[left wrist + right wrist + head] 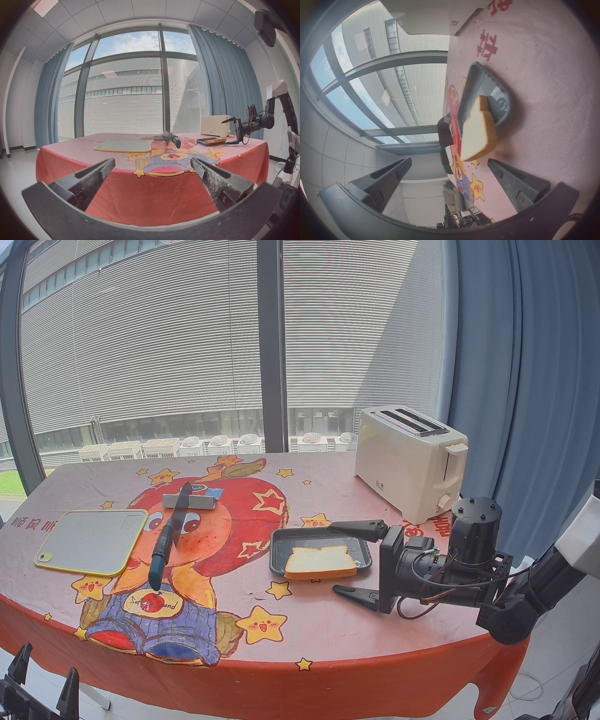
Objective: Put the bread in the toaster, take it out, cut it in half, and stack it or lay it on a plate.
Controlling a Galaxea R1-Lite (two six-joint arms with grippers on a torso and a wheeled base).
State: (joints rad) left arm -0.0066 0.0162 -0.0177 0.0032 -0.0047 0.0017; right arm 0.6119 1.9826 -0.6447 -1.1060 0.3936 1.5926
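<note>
A slice of bread (320, 562) (478, 131) lies on a dark tray (294, 540) (490, 90), hanging over the tray's near rim. My right gripper (353, 562) (450, 168) is open, turned on its side just right of the bread, one finger above and one near the cloth, not touching the slice. The white toaster (409, 459) (215, 125) stands at the back right with its slots empty. My left gripper (49, 665) (153, 172) is open and holds nothing, low in front of the table's left corner.
A blue-handled knife (169, 534) (173, 139) leans on a grey block (189, 500) left of centre. A grey cutting board (92, 541) (123, 145) with a yellow rim lies at the left. The window and blue curtains are behind the table.
</note>
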